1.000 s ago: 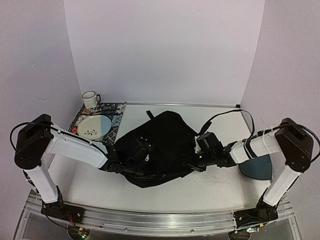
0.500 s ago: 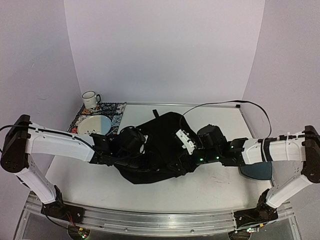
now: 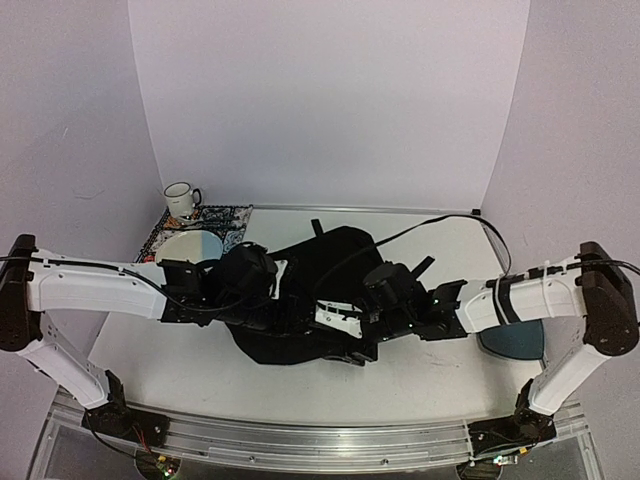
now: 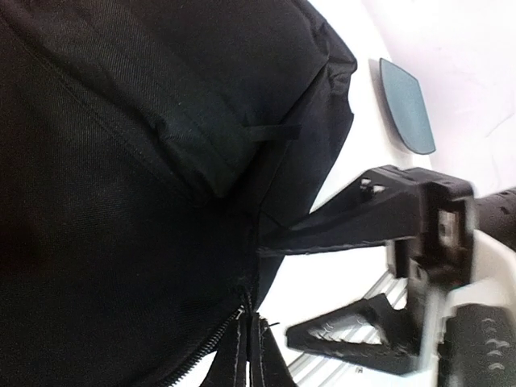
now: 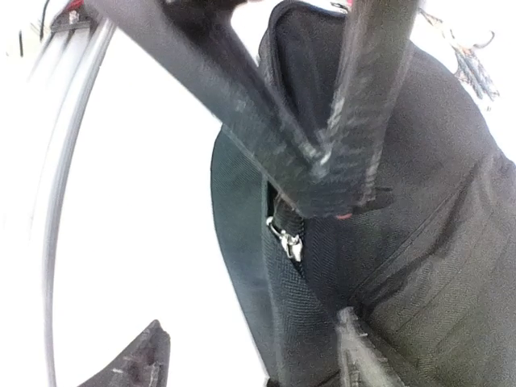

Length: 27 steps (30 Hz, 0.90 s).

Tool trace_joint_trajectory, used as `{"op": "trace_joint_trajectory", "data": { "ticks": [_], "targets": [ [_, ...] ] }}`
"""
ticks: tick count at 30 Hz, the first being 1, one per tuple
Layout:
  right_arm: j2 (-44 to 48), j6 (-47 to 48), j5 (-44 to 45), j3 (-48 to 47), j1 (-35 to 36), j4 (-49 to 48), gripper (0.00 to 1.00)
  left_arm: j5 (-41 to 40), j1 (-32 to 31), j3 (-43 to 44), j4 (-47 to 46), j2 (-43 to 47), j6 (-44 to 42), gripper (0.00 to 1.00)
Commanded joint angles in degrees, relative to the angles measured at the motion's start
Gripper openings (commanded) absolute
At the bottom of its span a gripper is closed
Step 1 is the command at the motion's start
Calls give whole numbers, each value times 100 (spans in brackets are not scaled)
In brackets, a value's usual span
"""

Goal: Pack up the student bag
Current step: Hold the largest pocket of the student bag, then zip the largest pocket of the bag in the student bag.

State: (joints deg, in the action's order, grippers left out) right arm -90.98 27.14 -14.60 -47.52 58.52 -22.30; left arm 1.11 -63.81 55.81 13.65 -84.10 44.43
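The left pincer [image 3: 272, 288] is closed tight against the left flank of the large soft black fabric student bag [image 3: 330, 255]. Its fingers are buried in cloth, so I cannot tell whether it pinches any. The bag lies slumped between the two pincers. At the bag's near right edge the right pincer [image 3: 338, 328] stands part open and holds nothing (one finger touches the hem by the black zipper seam [image 4: 234, 334]). The small silver zipper pull [image 5: 286, 239] sits just ahead of its gap. The step in hand looks to be opening the bag. Next, I judge, the right pincer must centre on that pull or hem, close, and draw away from the left one. Behind the right pincer's wrist, well apart, lies a flat dark-teal rounded pad [image 3: 515, 342].
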Motion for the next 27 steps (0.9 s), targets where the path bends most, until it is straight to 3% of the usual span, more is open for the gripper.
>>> {"op": "trace_joint_trajectory", "data": {
  "ticks": [1,4,7,22,27],
  "targets": [
    [-254,434,126,-366,-9,17,38,-57,-26,61,-68,433,-125,0],
    [-260,485,305,-299,-14,8,15,-241,-17,77,38,535,-138,0],
    [-109,574,634,-112,-25,1,0,-371,5,87,199,624,-143,0],
    [1745,270,1762,1296,-1239,-77,0,-923,843,-937,985,1759,156,0],
    [1868,105,1578,1377,-1308,-125,0,-1304,1063,-1209,1029,1891,156,0]
  ]
}}
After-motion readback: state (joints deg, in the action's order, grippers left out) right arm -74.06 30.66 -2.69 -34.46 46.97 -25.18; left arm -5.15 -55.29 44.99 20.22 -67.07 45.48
